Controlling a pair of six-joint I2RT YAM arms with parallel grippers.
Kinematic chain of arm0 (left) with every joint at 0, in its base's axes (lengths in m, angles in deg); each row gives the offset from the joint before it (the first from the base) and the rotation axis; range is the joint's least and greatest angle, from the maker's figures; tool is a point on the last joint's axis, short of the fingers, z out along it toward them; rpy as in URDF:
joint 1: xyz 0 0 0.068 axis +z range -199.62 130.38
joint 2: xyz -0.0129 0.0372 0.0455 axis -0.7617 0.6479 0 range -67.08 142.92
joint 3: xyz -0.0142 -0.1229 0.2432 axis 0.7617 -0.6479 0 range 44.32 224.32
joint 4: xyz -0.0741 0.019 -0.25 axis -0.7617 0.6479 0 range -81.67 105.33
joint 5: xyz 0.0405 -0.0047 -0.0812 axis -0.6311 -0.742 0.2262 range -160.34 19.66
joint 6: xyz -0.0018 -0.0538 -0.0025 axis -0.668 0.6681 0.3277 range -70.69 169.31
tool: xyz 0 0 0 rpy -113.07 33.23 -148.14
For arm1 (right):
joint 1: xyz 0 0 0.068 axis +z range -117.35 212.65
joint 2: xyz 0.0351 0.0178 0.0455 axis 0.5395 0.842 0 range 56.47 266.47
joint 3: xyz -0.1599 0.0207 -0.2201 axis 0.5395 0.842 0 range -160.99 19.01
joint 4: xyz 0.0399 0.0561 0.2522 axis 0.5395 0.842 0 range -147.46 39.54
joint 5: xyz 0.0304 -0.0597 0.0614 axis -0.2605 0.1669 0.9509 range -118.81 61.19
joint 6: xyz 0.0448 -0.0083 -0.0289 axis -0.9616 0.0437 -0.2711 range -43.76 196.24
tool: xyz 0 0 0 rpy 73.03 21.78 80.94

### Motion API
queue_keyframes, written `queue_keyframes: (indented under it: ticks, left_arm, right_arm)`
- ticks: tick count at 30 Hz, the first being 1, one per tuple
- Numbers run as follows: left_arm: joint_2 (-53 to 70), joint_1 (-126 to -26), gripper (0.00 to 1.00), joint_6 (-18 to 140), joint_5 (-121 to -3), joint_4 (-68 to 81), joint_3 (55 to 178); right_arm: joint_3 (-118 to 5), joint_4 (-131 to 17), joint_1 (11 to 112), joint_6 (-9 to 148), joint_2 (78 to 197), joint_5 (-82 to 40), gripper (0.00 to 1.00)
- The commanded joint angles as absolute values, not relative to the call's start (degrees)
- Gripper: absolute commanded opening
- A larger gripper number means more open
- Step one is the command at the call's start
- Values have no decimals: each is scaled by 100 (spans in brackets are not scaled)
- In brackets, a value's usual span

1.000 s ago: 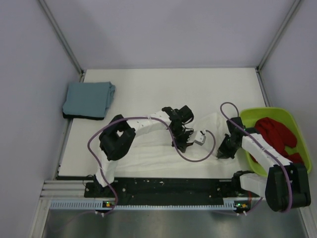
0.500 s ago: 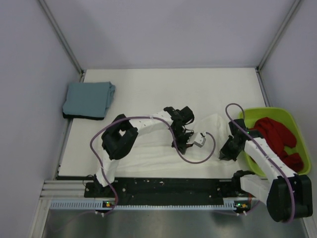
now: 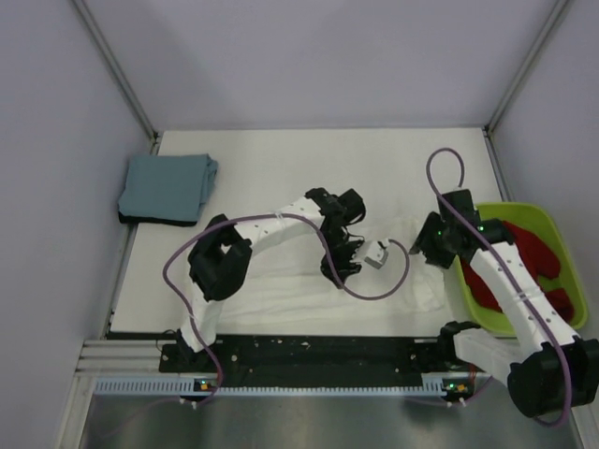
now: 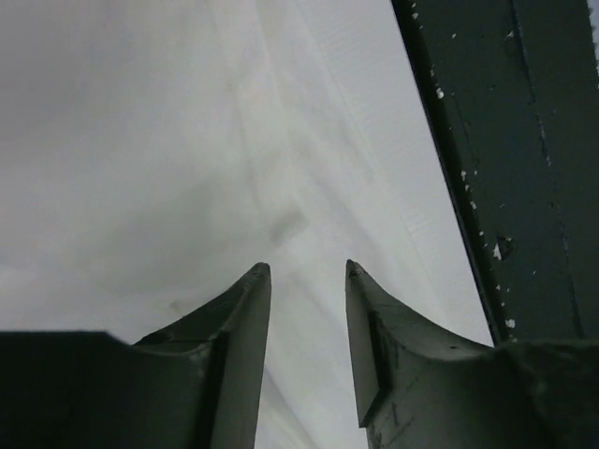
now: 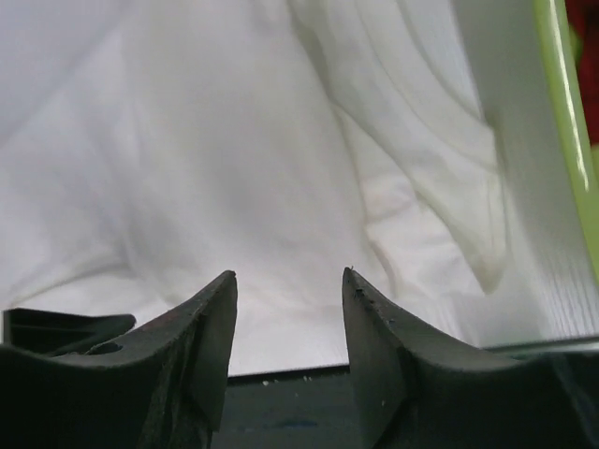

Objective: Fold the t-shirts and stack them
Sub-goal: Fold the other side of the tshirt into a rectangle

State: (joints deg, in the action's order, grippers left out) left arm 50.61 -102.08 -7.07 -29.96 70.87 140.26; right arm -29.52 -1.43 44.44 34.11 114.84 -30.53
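Lime-green bin rests on the table, far right.

white shirt: you are seeing only part of it from above; the left arm is covering its middle, and the right arm its right end.
black shirt: you are getting just a dark sliver under the folded blue-grey shirt.
bin: the right arm is hiding a strip across its middle.
red cloth: you are seeing it partly behind the right arm.

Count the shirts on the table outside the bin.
3: white shirt spread near centre; blue-grey shirt folded far left; black shirt under it, edge showing. Others may be hidden.
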Motion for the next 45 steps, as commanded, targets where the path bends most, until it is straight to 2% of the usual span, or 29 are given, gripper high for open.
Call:
queue_keyframes:
  ticks: [1, 2, 5, 10, 14, 15, 21, 22, 28, 37, 42, 45]
  left_arm:
    - [4428, -9534, 35, 470, -3990, 6671, 14093]
    - [4384, -9340, 33, 666, -4193, 6573, 13987]
    - [4217, -8375, 30, 1413, -4729, 5985, 13522]
    - [3822, -7152, 28, 1617, -5302, 5202, 12380]
    - [3435, -6668, 28, 1600, -5364, 4842, 11439]
    - [3339, -6588, 28, 1608, -5451, 4702, 11150]
    - [3504, -6035, 26, 1679, -6058, 4164, 10471]
    - [3601, -5947, 26, 1687, -6041, 4147, 10444]
    - [3724, -5691, 25, 1740, -6216, 4190, 10514]
    - [3769, -5682, 29, 1661, -5909, 4401, 10672]
    - [3585, -5682, 32, 1652, -5699, 4761, 10962]
    - [3365, -5682, 38, 1538, -5435, 5007, 11164]
  right_arm:
    - [-3959, -1017, 4539, 4380, 12340, -3591, 47]
    - [-4127, -1148, 4522, 4433, 12683, -3619, 47]
    - [-4278, -1657, 4513, 4705, 13580, -3759, 58]
    - [-4366, -2203, 4311, 5101, 14697, -3849, 57]
    - [-4173, -2791, 4170, 5225, 15068, -3541, 53]
    - [-4137, -2906, 4153, 5190, 15138, -3506, 51]
    - [-3909, -2881, 3916, 4689, 15578, -3750, 2]
    - [-3769, -2872, 3872, 4601, 15544, -3847, 0]
    - [-3346, -2898, 3713, 4372, 15130, -4568, 0]
    - [-3811, -2968, 3914, 5153, 14876, -3804, 0]
    - [-4101, -3021, 4328, 5287, 14182, -3971, 13]
    - [-4128, -3231, 4399, 5155, 14119, -3542, 22]
